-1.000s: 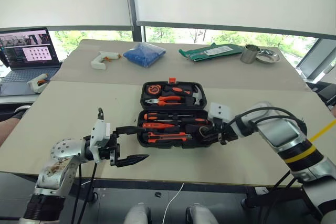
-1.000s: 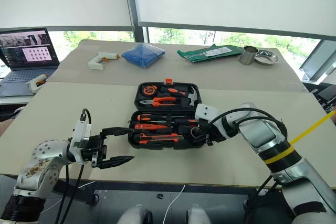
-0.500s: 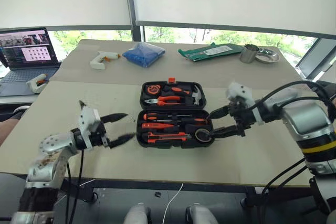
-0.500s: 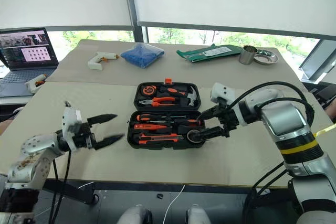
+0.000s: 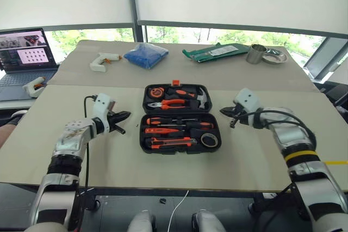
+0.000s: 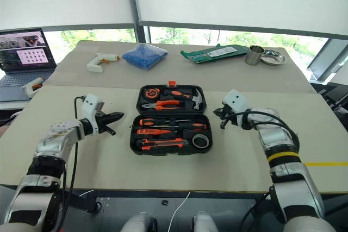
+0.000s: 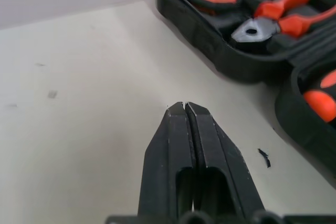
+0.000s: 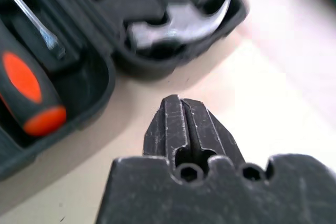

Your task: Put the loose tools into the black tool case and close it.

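The black tool case [image 5: 144, 134] lies open in the middle of the table, lid half at the back. Its front half holds orange-and-black screwdrivers [image 5: 163, 130], a utility knife [image 5: 173, 143] and a grey tape roll [image 5: 209, 140] in the right corner. Pliers [image 7: 278, 17] and a hammer [image 8: 178, 27] sit in the lid half. My left gripper [image 5: 124, 116] hovers just left of the case, shut on nothing, tips [image 7: 184, 109] above bare table. My right gripper [image 5: 225, 113] is just right of the case near the hinge, shut and empty [image 8: 178, 103].
At the back of the table lie a white glue gun [image 5: 106, 61], a blue bag [image 5: 145, 55], a green pouch [image 5: 215, 52], a metal cup [image 5: 254, 54] and a dish [image 5: 274, 56]. A laptop [image 5: 24, 52] stands at the far left.
Both arms have drawn out to the sides of the case and both grippers have shut. The tape roll that was at my right gripper's fingers now lies in the case's front right corner.
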### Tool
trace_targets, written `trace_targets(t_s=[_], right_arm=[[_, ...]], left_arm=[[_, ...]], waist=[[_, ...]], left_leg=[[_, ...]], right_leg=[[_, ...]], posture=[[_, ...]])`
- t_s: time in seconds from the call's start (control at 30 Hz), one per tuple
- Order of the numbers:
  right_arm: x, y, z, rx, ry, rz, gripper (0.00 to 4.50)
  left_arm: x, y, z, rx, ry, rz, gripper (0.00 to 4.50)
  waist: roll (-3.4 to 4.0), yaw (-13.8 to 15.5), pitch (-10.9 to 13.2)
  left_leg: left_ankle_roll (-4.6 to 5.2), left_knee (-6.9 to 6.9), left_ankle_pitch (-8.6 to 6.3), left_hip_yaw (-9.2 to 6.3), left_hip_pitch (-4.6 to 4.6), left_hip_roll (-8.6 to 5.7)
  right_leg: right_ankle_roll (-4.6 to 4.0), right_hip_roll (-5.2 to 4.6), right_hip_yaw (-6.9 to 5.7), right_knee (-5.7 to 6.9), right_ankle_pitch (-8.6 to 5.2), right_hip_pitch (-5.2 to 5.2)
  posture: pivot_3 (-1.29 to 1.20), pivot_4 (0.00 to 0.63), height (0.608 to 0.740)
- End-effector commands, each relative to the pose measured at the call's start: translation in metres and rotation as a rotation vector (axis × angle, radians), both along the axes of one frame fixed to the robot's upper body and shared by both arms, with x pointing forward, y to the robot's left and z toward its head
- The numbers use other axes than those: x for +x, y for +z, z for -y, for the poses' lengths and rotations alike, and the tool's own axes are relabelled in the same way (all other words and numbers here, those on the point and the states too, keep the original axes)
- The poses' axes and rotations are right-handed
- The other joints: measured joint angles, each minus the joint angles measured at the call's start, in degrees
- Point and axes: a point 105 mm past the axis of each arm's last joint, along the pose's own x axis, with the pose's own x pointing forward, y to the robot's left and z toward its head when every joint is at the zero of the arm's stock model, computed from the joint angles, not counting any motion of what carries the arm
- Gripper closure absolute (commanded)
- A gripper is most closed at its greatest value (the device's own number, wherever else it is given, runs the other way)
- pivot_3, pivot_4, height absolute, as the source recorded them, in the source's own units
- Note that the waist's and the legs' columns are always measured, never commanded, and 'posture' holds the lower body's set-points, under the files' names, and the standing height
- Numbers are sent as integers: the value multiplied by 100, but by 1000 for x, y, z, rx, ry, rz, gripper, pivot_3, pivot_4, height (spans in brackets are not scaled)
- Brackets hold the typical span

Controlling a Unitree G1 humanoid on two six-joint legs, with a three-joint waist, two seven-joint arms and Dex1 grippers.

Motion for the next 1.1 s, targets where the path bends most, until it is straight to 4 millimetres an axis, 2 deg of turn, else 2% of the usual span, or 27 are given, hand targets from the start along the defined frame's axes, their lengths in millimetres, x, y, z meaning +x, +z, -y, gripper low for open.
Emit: trace_targets(t_s=[0.03,0.2,0.3,0.4,0.5,0.67,0.87,0.93,0.97,1.0,1.1], right_arm=[[9,10,-14,7,61,56,4390],[12,3,-37,16,143,36,4390],[3,-3,-45,32,209,-17,4390],[-11,-8,-43,24,263,-76,4390],[-25,-7,-35,50,250,-112,4390],[-52,-17,-25,28,223,-178,4390],[-64,-22,-5,1,131,-189,4390],[-64,-8,-3,84,99,-180,4390],[-64,-2,-3,116,90,-173,4500],[-65,5,-1,151,75,-181,4208],[-76,25,0,209,97,-215,3362]], left_arm=[[6,7,15,8,-64,23,4500],[9,5,35,-15,-132,2,4500],[6,2,46,-32,-190,-20,4500],[-2,2,55,-49,-260,-41,4500],[-12,0,50,-27,-304,-62,4500],[-30,-3,38,-21,-322,-81,4500],[-48,-3,28,-37,-310,-130,4500],[-44,11,15,-50,-271,-95,4500],[-42,16,10,-56,-254,-83,3981],[-41,21,2,-38,-231,-78,3807],[-41,26,-21,51,-176,-125,2741]], waist=[[0,-48,0],[-1,-103,1],[-1,-98,1],[-1,-62,1],[0,-33,1],[0,-23,1],[-1,-24,1],[-1,-1,1],[-5,3,3],[-5,-5,4],[-7,-15,5]], left_leg=[[0,0,0,-1,0,0],[-2,-1,1,-2,4,2],[-2,-1,1,-4,3,2],[0,-5,0,-5,0,2],[1,-6,-6,-8,-6,3],[-1,-6,-18,-8,-17,5],[-2,0,-21,-7,-3,4],[-5,3,-19,-7,2,3],[-9,6,-16,-9,7,3],[-13,9,-13,-11,6,4],[-23,9,0,-14,9,5]], right_leg=[[0,0,0,2,0,-1],[-1,2,1,8,1,0],[-1,0,1,8,1,2],[1,-1,0,10,1,3],[1,0,-3,18,1,3],[6,-1,-4,9,-2,-2],[8,-2,-2,-5,-5,3],[7,-2,-2,0,-5,5],[6,-2,-2,8,-5,6],[3,0,-3,12,-3,5],[-3,1,-1,18,1,4]], posture=[[0,150,740],[0,150,740],[0,150,740],[0,150,740],[0,150,740],[0,150,740],[0,150,740],[0,150,740],[0,150,740],[0,150,740],[0,150,740]])
